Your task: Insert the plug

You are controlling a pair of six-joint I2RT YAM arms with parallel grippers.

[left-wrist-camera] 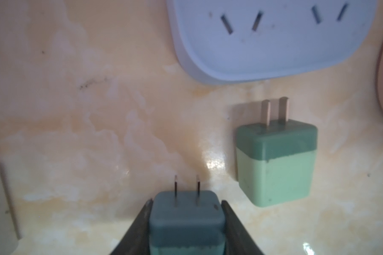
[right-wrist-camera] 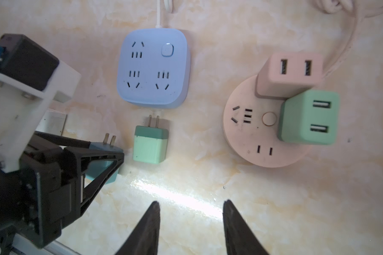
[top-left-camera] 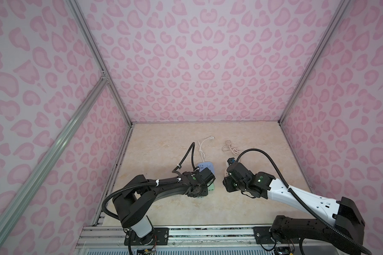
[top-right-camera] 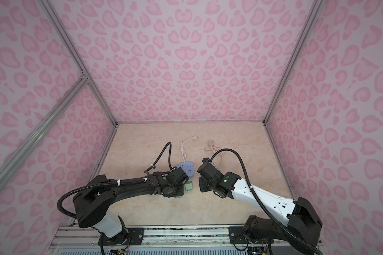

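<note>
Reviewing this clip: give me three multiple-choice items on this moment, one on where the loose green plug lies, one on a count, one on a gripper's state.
1. Where does the loose plug lie?
A) flat on the table beside the blue socket block, prongs towards it
B) standing on top of that block
C) against the far wall

2. How many adapters are plugged into the round pink socket block?
A) one
B) two
C) three

3. The left gripper is:
A) open and empty
B) closed on a green plug
C) closed on a cable

Answers:
1 A: the right wrist view shows it lying there, prongs pointing at the block.
2 B: one pink adapter and one green adapter.
3 B: both fingers flank the plug's sides.
</note>
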